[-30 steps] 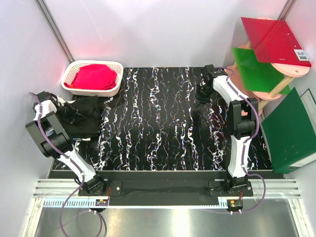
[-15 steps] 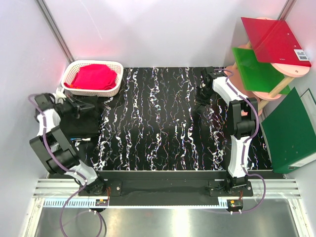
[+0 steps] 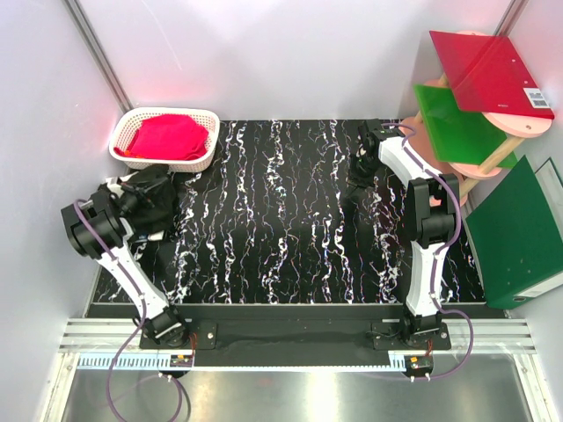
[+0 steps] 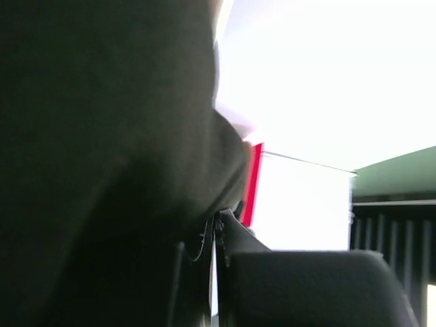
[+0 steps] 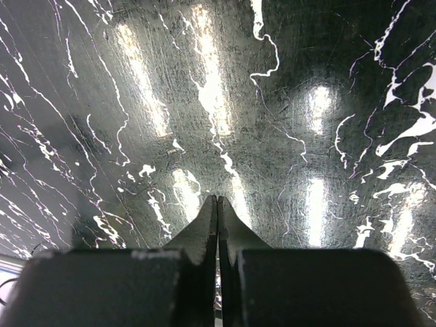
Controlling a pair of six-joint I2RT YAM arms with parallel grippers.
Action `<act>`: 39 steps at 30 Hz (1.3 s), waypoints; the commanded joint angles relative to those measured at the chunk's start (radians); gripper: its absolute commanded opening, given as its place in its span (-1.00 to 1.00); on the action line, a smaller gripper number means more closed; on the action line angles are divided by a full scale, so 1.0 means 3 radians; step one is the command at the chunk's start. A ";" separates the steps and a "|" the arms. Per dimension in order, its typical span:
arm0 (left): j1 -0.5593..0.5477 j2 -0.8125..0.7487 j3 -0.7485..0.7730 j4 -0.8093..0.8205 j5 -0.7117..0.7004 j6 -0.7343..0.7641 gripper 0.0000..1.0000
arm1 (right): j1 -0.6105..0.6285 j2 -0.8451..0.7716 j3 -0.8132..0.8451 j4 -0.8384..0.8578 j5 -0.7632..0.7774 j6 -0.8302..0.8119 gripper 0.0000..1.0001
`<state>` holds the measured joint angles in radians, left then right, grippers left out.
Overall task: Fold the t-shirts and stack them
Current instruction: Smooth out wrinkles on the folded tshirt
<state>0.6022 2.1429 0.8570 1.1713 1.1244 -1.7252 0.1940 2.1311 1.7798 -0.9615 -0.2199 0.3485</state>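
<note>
Marbled table (image 3: 290,220) overhead; wrist view alone shows left pincer (image 4: 214,228) pinching t-shirt (image 4: 102,136).

Black t-shirt (image 3: 149,204) bunched up
The left gripper (image 4: 214,231) has swung right from the wall, gathering the spread cloth up.

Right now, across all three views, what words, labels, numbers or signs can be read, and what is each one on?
White sticker on the red folder: dark print that looks like a barcode, too small to read.
Black t-shirt: no print or lettering showing.
Nothing else in the overhead view or either wrist view carries readable text.
</note>
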 commanded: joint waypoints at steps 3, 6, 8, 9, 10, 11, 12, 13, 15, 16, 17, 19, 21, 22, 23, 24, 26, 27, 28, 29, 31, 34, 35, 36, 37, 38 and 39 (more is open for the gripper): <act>0.0002 0.0491 0.0298 0.1476 -0.0521 -0.1439 -1.00 | -0.0013 -0.0022 0.0086 0.0060 0.0089 0.0040 -1.00; 0.0023 0.0221 0.0212 0.0670 -0.0354 -0.0834 -1.00 | -0.0018 -0.0027 0.0091 0.0065 0.0125 0.0060 -1.00; 0.0048 -0.0080 0.0150 -0.0186 -0.0282 -0.0403 -1.00 | -0.0023 0.0004 0.0111 0.0065 0.0120 0.0081 -1.00; 0.0064 -0.0188 0.0145 -0.0531 -0.0241 0.0080 -1.00 | -0.0023 0.0009 0.0121 0.0060 0.0125 0.0091 -1.00; 0.0084 -0.0306 0.0135 -0.0925 -0.0245 0.0353 -1.00 | -0.0023 0.0029 0.0132 0.0065 0.0125 0.0091 -1.00; 0.0150 -0.0570 0.0145 -0.1799 -0.0291 0.0640 -1.00 | -0.0023 0.0029 0.0157 0.0065 0.0130 0.0096 -1.00; 0.0186 -0.0699 0.0216 -0.2350 -0.0408 0.1377 -1.00 | -0.0028 0.0039 0.0167 0.0065 0.0130 0.0111 -1.00; 0.0232 -0.0807 0.0343 -0.2978 -0.0510 0.1834 -1.00 | -0.0028 0.0055 0.0173 0.0065 0.0130 0.0112 -1.00; 0.0309 -0.0991 0.0925 -0.4728 -0.1024 0.3003 -1.00 | -0.0028 0.0075 0.0213 0.0065 0.0125 0.0117 -1.00; 0.0324 -0.1017 0.1089 -0.5062 -0.1149 0.3212 -1.00 | -0.0028 0.0101 0.0224 0.0060 0.0120 0.0122 -1.00; 0.0350 -0.1048 0.1268 -0.5379 -0.1201 0.3336 -1.00 | -0.0028 0.0111 0.0244 0.0065 0.0099 0.0127 -1.00; 0.0381 -0.1048 0.1326 -0.5397 -0.1049 0.3419 -1.00 | -0.0023 0.0147 0.0265 0.0060 0.0063 0.0132 -1.00; 0.0371 -0.1048 0.1433 -0.5397 -0.0850 0.3521 -1.00 | -0.0033 0.0162 0.0285 0.0065 0.0033 0.0147 -1.00; 0.0360 -0.1053 0.1464 -0.5397 -0.0793 0.3562 -1.00 | -0.0028 0.0182 0.0290 0.0071 0.0022 0.0147 -1.00; 0.0330 -0.1079 0.1484 -0.5403 -0.0747 0.3593 -1.00 | -0.0028 0.0183 0.0300 0.0071 0.0017 0.0147 -1.00; 0.0314 -0.1094 0.1490 -0.5403 -0.0640 0.3623 -1.00 | -0.0028 0.0188 0.0300 0.0071 0.0012 0.0152 -1.00; 0.0268 -0.1175 0.1439 -0.5403 -0.0553 0.3669 -1.00 | -0.0028 0.0193 0.0306 0.0071 0.0007 0.0153 -1.00; 0.0253 -0.1227 0.1413 -0.5403 -0.0502 0.3720 -1.00 | -0.0028 0.0188 0.0301 0.0071 0.0002 0.0153 -1.00; 0.0243 -0.1278 0.1383 -0.5398 -0.0481 0.3751 -1.00 | -0.0028 0.0168 0.0295 0.0066 0.0002 0.0153 -1.00; 0.0217 -0.1400 0.1316 -0.5403 -0.0465 0.3787 -1.00 | -0.0033 0.0162 0.0280 0.0071 0.0007 0.0158 -1.00; 0.0207 -0.1564 0.1214 -0.5423 -0.0496 0.3889 -1.00 | -0.0028 0.0132 0.0260 0.0071 0.0017 0.0153 -1.00; 0.0161 -0.1621 0.1315 -0.5881 -0.0847 0.4277 -1.00 | -0.0028 0.0116 0.0244 0.0086 0.0022 0.0142 -1.00; 0.0115 -0.1590 0.1377 -0.6025 -0.0985 0.4400 -1.00 | -0.0028 0.0116 0.0244 0.0086 0.0022 0.0137 -1.00; 0.0095 -0.1555 0.1433 -0.6148 -0.1210 0.4588 -1.00 | -0.0028 0.0126 0.0249 0.0086 0.0017 0.0137 -1.00; 0.0069 -0.1473 0.1565 -0.6382 -0.1348 0.4661 -1.00 | -0.0028 0.0121 0.0254 0.0086 0.0012 0.0137 -1.00; 0.0018 -0.1442 0.1637 -0.6475 -0.1492 0.4738 -1.00 | -0.0028 0.0126 0.0254 0.0086 0.0002 0.0127 -1.00; -0.0013 -0.1422 0.1689 -0.6527 -0.1797 0.4834 -1.00 | -0.0028 0.0121 0.0254 0.0086 0.0012 0.0122 -1.00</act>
<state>0.6342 1.6852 1.2816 -0.6247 0.8307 -0.4557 0.1925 2.1910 1.8290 -0.9543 -0.2039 0.3862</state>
